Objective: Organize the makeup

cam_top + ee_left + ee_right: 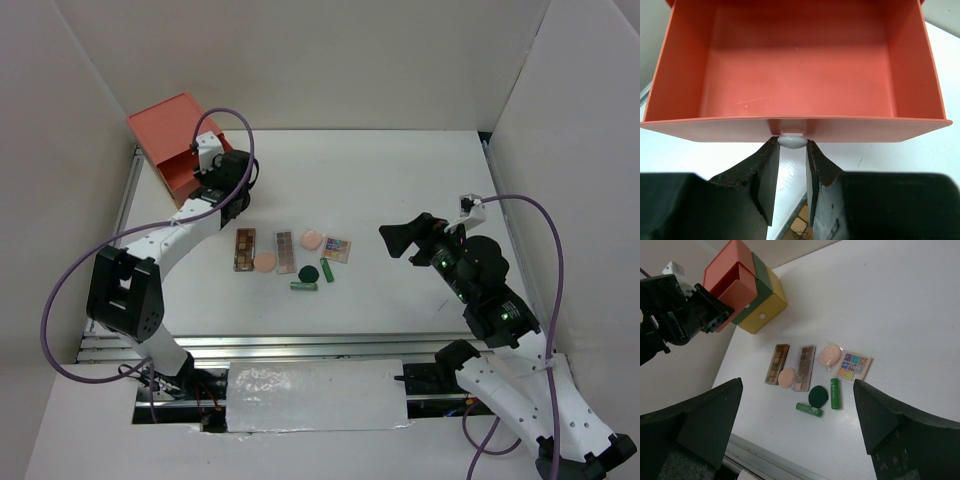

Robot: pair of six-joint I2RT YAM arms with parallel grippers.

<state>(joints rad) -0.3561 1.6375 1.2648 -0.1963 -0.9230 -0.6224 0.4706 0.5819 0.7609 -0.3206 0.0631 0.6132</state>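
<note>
The makeup lies in a loose cluster mid-table: two brown palettes [245, 249] [285, 251], a peach disc [264, 262], a pink disc [311, 239], a multicolour palette [337, 248], a dark-green disc [309, 272] and two green tubes [304, 286] [327, 270]. My left gripper [792, 150] is shut on the white knob [792, 141] of the red drawer [800, 65], which stands pulled out and empty. My right gripper [797, 386] is open and empty, held above the table to the right of the cluster [400, 240].
The drawer chest [760, 295] stands at the back left corner, its green and yellow drawers shut. White walls enclose the table on three sides. A metal rail [300, 345] runs along the near edge.
</note>
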